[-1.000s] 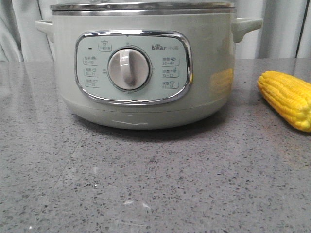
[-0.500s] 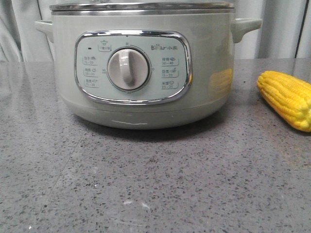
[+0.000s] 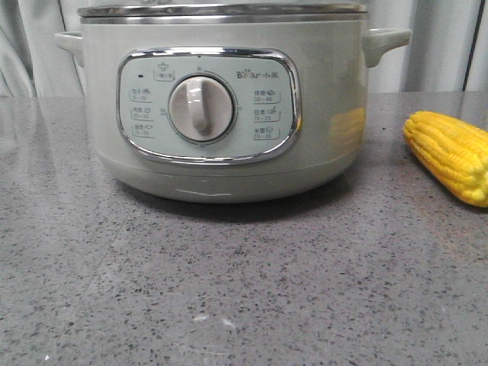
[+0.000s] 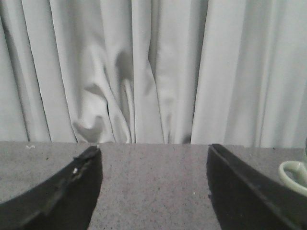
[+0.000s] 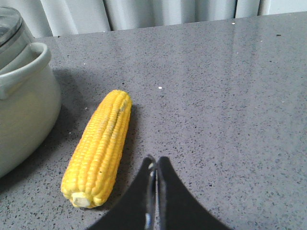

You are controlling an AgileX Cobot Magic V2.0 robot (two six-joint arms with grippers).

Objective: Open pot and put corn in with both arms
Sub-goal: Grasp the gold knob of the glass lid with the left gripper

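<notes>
The pale green pot [image 3: 229, 107] stands in the middle of the grey table with its glass lid [image 3: 221, 9] on top. The yellow corn [image 3: 454, 152] lies on the table to its right. In the right wrist view the corn [image 5: 100, 146] lies beside the pot's handle [image 5: 24, 67], and my right gripper [image 5: 154, 160] is shut and empty just beside the cob. My left gripper [image 4: 153, 151] is open and empty over bare table, with a pot handle [image 4: 293, 175] at the frame's edge. Neither gripper shows in the front view.
A white curtain [image 4: 153, 72] hangs behind the table. The grey speckled tabletop [image 3: 244, 290] stretches in front of the pot.
</notes>
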